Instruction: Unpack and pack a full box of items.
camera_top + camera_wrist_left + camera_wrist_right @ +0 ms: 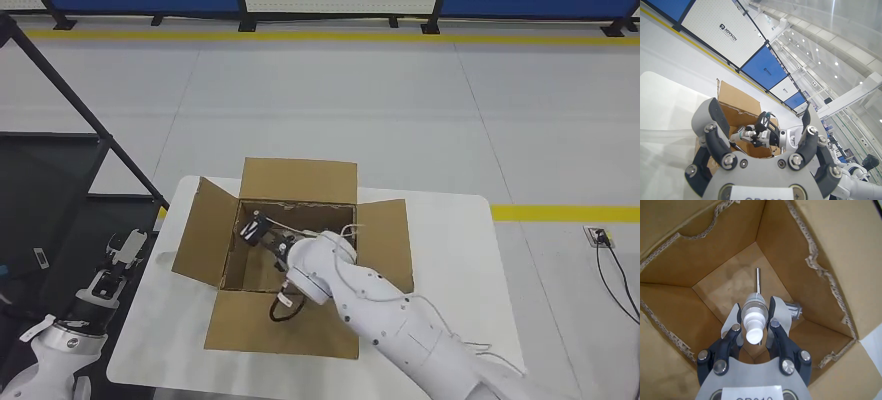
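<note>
1. Currently, the right gripper [755, 303] is held at the mouth of the open cardboard box [791, 256], which stands on the white table [450, 230] with its flaps folded outward so that the arm can be admitted from above.
2. A small clear bottle [753, 317] with a white cap is clamped between the narrowed fingers, gripped at the shoulder. The cap points back towards the wrist, presumably so that the bottle can be carried upright past the walls.
3. A metal rod [758, 281] is seen lying on the box floor beneath the bottle, and another clear item [794, 311] lies on the floor just beside one finger, close to a wall.
4. Whether the bottle is being lifted out or set down cannot be told. Either way, the remaining pieces suggest that the task is only partly done.
5. The left gripper [761, 108] is held off to the side of the table, well apart from the box, with its fingers spread wide and nothing between them, probably so that the working arm is left unobstructed.
</note>
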You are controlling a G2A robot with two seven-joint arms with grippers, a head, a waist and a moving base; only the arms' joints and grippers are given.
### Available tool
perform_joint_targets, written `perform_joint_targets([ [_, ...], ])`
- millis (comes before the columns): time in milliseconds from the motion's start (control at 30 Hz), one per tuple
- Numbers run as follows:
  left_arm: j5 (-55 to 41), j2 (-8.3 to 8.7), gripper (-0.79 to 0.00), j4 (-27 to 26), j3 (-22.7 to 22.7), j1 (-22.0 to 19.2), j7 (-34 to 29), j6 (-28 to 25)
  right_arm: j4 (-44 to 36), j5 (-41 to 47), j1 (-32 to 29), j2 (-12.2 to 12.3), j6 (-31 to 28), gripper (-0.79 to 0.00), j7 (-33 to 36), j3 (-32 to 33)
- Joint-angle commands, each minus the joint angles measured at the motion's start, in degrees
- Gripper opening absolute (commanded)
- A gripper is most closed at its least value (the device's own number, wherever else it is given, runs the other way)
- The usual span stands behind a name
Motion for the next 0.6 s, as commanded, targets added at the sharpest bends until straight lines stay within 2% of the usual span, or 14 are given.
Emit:
perform_joint_targets([
  [0,0.0,0.0,0.0,0.0,0.0,0.0,0.0,0.0,4.09,1.41,1.44,-1.39,-0.56,-0.785,-0.7,-1.3],
  [200,0.0,0.0,0.0,0.0,0.0,0.0,0.0,0.0,12.21,3.81,4.62,-4.95,-1.3,-0.785,-2.25,-3.63],
  [233,0.0,0.0,0.0,0.0,0.0,0.0,0.0,0.0,13.35,4.12,4.99,-5.41,-1.35,-0.757,-2.35,-3.79],
  [300,0.0,0.0,0.0,0.0,0.0,0.0,0.0,0.0,15.41,4.82,5.74,-6.26,-1.81,-0.557,-2.61,-3.96],
  [400,0.0,0.0,0.0,0.0,0.0,0.0,0.0,0.0,18.18,5.46,6.68,-7.41,-2.6,-0.425,-2.77,-4.3],
  [567,0.0,0.0,0.0,0.0,0.0,0.0,0.0,0.0,21.67,6.07,7.85,-9.0,-3.41,-0.372,-3.42,-4.53],
])
